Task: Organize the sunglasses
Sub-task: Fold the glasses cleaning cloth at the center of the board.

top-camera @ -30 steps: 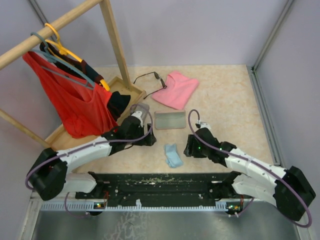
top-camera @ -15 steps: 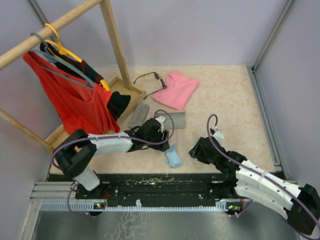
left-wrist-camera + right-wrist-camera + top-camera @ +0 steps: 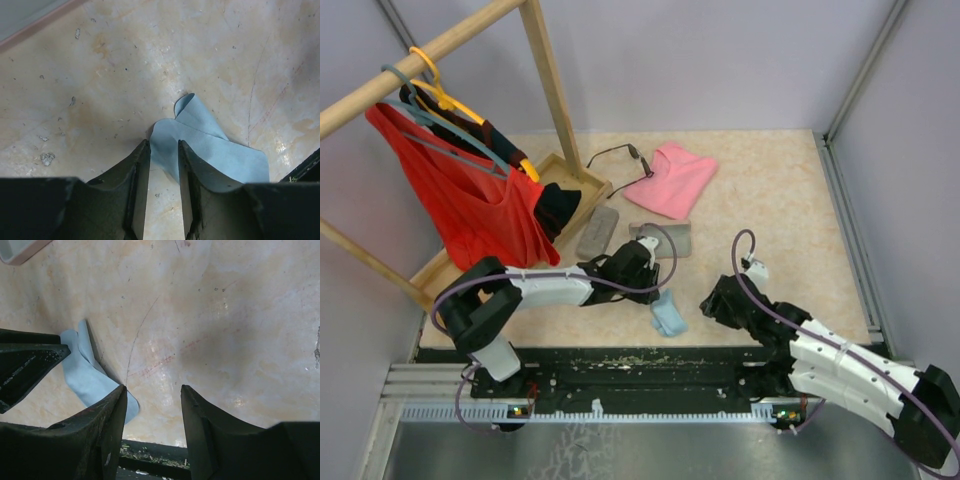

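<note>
Landmark: light-blue cloth [image 3: 669, 316], crumpled on the table [image 3: 780, 200] near the front edge. All places below are taken from it.
Wooden rack [image 3: 548, 80]: far left of the cloth and well behind it. A red garment [image 3: 470, 210] hangs from it on hangers.
Left arm [image 3: 545, 285]: comes in from the cloth's left, low over the table.
Grey case [image 3: 598, 231]: behind the cloth and a little left, lying flat and shut.
Sunglasses [image 3: 634, 153]: one pair in view, well behind the cloth and slightly left. They lie on the table with one slim arm trailing left. Neither gripper is near them.
Left gripper [image 3: 162, 150]: tips are down at the cloth's left edge. The fingers [image 3: 137, 170] are drawn in to a slim gap but not closed. In the wrist view the cloth's edge lies between the tips, and bare table shows through the rest of the gap. Nothing is clamped.
Second case [image 3: 675, 238]: straight behind the cloth and close to it. It has a pale grey-green face and a pinkish rim. The left gripper's body hides its near-left corner.
Pink cloth [image 3: 672, 178]: farther behind the cloth, beyond the second case, loosely folded.
Right gripper [image 3: 152, 387]: just right of the cloth and apart from it, pointing toward it. The fingers are spread fairly wide with bare table and a corner of the cloth showing between them, and it holds nothing.
Right arm [image 3: 840, 360]: stretches off to the cloth's right, toward the front corner.
</note>
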